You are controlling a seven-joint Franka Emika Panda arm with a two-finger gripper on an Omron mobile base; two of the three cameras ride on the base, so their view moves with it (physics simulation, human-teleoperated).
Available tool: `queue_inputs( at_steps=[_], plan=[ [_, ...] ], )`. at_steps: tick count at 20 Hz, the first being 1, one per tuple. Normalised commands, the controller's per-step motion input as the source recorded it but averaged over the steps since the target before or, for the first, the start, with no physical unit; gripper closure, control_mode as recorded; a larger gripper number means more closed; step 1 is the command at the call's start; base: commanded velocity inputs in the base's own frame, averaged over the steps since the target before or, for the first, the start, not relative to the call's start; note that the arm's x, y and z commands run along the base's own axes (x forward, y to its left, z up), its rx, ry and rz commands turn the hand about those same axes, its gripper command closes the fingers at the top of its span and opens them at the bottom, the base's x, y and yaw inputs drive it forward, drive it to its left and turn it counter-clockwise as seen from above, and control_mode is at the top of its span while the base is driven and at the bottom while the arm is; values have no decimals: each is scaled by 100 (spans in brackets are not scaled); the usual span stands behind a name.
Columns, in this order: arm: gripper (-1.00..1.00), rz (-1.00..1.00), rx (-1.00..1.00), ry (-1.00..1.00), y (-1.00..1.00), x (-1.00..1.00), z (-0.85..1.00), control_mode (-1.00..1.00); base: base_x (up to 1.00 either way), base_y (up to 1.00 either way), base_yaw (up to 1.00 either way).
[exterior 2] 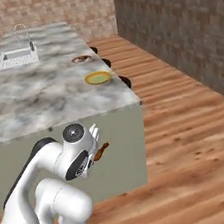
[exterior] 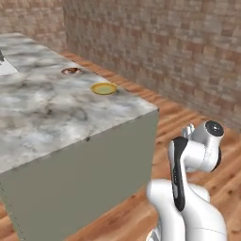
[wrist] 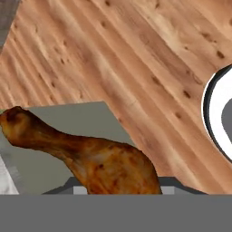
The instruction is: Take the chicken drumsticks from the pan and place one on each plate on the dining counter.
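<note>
My gripper is shut on one chicken drumstick, an orange-brown browned piece whose bone end points left in the hand view. The drumstick hangs low in front of the grey-green end wall of the dining counter, well below its marble top. On that top stand both plates: the yellow one with a pale green centre near the right edge, and the white red-rimmed one farther back. The pan is out of view.
A sink with a tap is set in the far left of the counter. Dark stools stand along its right side. Brick walls close the room, with wooden floor to the right.
</note>
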Motion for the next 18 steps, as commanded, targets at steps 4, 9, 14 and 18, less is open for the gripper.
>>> queue_inputs(
  at_steps=[4,9,14,18],
  plan=[
    [100,0,0,0,0,0,0,100,46,-100,55],
    [100,0,0,0,0,0,0,100,37,-100,56],
    [100,0,0,0,0,0,0,100,34,-99,58],
    [100,0,0,0,0,0,0,100,34,-87,66]
  ],
)
